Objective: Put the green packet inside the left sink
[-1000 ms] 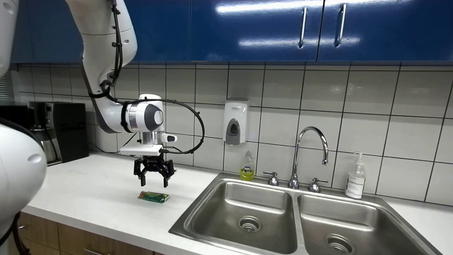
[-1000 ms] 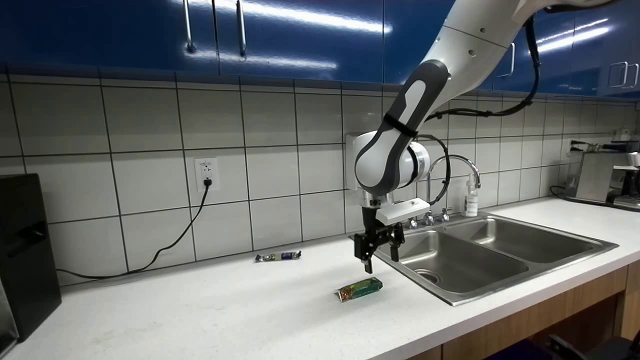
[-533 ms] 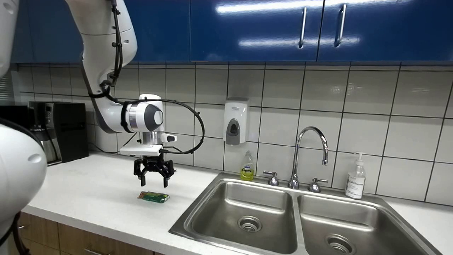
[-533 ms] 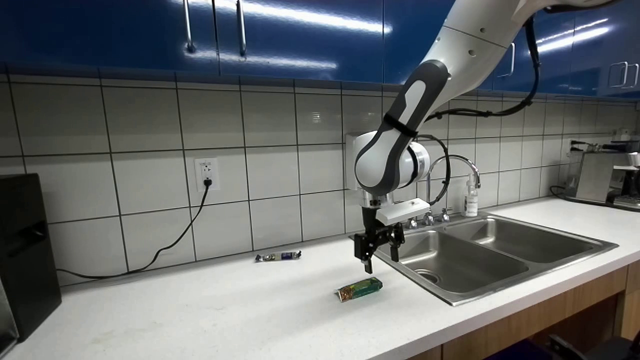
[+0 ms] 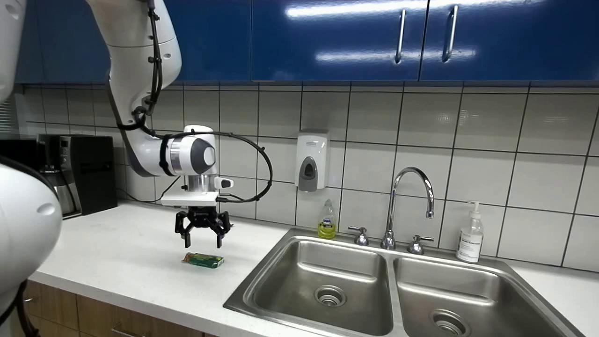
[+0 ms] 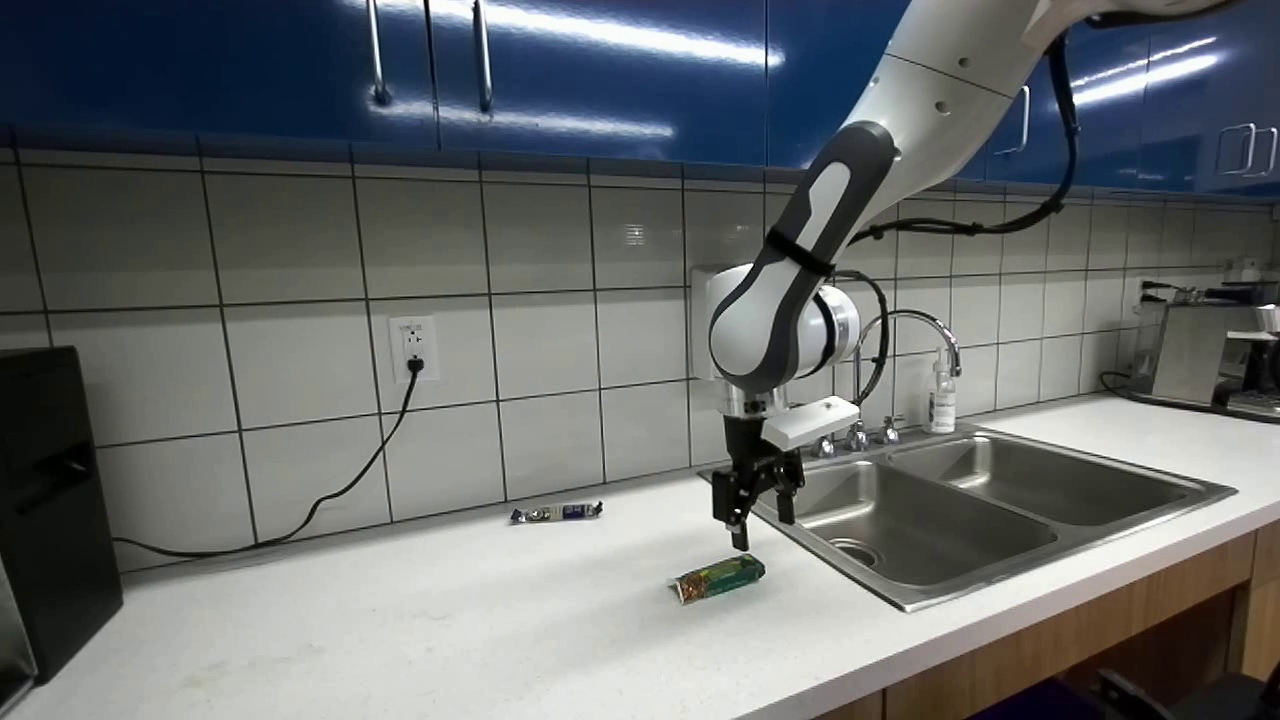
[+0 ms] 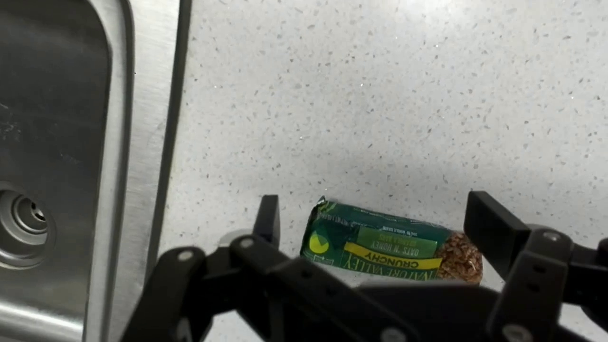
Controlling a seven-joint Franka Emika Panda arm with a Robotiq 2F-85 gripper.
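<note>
The green packet (image 5: 204, 260) lies flat on the white counter beside the sink, also in an exterior view (image 6: 720, 578). In the wrist view the packet (image 7: 380, 242) is green with a brown end. My gripper (image 5: 203, 245) is open and empty, pointing down above the packet, also in an exterior view (image 6: 764, 532). In the wrist view the fingertips (image 7: 373, 204) stand past the packet's two ends, with the packet slightly tilted between them. The left sink (image 5: 285, 295) is the basin nearer the packet, also in an exterior view (image 6: 940, 545) and in the wrist view (image 7: 52, 118).
The right basin (image 5: 449, 285) adjoins the left one. A faucet (image 5: 389, 210), a yellow soap bottle (image 5: 326, 224) and a pump bottle (image 5: 470, 238) stand behind the sink. A small silver-blue packet (image 6: 556, 512) lies near the wall. A black machine (image 5: 91, 173) stands on the counter.
My gripper has turned slightly about its vertical axis, with very little shift in place, over the last half second. The packet has not moved.
</note>
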